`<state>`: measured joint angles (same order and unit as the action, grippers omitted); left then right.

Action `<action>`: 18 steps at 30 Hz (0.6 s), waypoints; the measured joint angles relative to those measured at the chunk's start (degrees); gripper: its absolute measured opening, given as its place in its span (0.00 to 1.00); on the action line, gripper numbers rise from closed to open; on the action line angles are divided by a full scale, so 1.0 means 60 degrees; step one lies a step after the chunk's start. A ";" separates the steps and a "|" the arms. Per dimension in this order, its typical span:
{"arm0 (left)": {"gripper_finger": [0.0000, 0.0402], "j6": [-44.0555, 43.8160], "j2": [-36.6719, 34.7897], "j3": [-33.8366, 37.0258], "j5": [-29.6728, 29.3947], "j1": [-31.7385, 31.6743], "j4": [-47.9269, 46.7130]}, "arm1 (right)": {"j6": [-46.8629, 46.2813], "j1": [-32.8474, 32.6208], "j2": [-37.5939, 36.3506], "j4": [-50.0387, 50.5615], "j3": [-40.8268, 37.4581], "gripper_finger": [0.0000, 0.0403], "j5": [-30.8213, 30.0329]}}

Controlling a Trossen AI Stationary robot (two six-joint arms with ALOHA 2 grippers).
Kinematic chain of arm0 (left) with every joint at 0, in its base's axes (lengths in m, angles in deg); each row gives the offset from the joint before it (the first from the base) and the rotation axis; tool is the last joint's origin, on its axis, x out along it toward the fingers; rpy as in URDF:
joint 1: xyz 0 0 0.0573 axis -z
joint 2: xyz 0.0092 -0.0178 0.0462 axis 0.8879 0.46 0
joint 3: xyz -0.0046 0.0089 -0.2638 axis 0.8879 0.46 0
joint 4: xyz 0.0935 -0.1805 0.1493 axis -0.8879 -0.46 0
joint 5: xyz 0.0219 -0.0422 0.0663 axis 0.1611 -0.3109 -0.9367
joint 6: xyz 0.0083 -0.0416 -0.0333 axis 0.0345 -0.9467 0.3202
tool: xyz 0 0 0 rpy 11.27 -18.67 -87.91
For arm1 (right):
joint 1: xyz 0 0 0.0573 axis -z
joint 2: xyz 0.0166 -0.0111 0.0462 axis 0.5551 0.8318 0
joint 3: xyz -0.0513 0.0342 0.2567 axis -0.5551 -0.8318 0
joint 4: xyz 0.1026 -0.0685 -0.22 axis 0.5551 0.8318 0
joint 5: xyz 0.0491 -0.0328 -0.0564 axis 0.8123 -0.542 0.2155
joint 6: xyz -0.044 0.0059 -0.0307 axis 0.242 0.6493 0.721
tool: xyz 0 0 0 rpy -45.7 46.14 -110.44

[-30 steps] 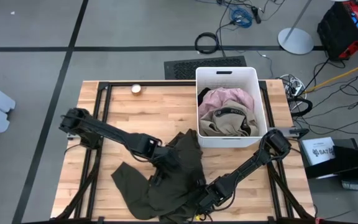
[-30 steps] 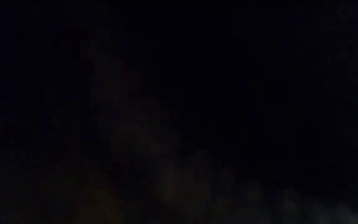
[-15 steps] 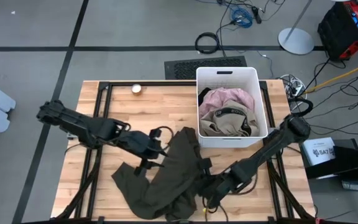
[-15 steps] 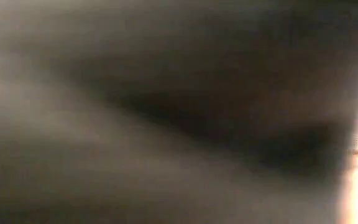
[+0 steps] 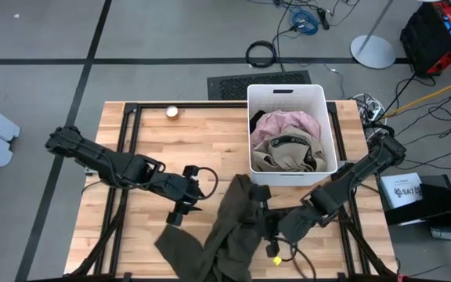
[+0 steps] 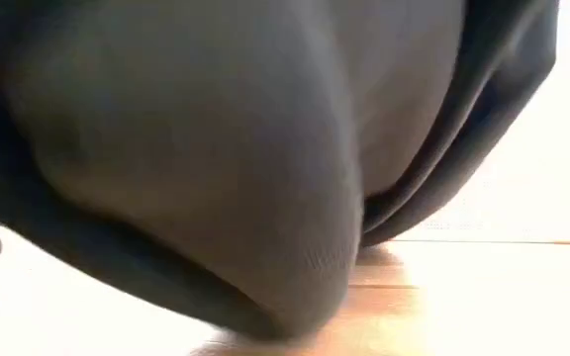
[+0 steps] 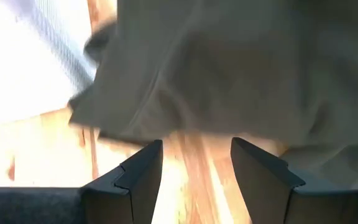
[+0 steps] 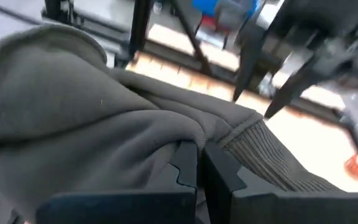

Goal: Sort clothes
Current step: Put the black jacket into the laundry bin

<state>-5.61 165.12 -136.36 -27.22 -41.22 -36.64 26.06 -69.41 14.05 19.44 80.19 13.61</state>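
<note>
1. Over the surface (image 5: 147,133), high view: one large dark olive garment (image 5: 225,227) lies bunched at the near middle edge. Right claw (image 5: 266,235) is pinched shut on its fabric. Left claw (image 5: 180,210) sits just beside the garment's left side, fingers partly open, holding nothing. One white bin (image 5: 290,133) stands at the far right, with two garments clearly countable inside: one pale pink (image 5: 284,123), one beige with a lettered waistband (image 5: 288,153); a dark scrap shows at the bin's rim, too small to identify. One small round object (image 5: 171,112) lies near the far edge.

2. Low view: olive fabric (image 6: 216,148) fills over half of it, sagging onto the wood. No claw is visible.

3. Left wrist view: two fingers (image 7: 142,174) stand apart over bare wood, with the olive cloth (image 7: 229,68) just ahead and untouched.

4. Right wrist view: fingers (image 8: 188,165) are closed together with a fold of olive cloth (image 8: 86,124) caught between them, ribbed cuff beside.

5. Judgement: step in hand is lifting the olive garment. Next move likely needs the left claw to take a second hold, or the right to raise it clear.
</note>
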 joint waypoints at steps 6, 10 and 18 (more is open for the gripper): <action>0.50 -0.0215 -0.0024 0.0527 -0.1159 0.0008 0.0111 | 0.1088 0.0025 -0.0515 -0.0703 0.0105 0.00 -0.0515; 0.50 -0.0270 -0.0317 0.0654 -0.1628 -0.0004 0.0060 | 0.2026 0.0032 -0.0849 -0.0538 0.0807 0.00 -0.1303; 0.50 -0.0991 -0.0899 0.0668 -0.3194 0.0021 -0.0910 | 0.4790 0.0090 -0.0967 0.0183 0.3256 0.00 -0.4434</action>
<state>-11.55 159.73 -132.35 -46.39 -41.09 -42.10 54.80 -68.88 8.24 20.54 99.73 -13.00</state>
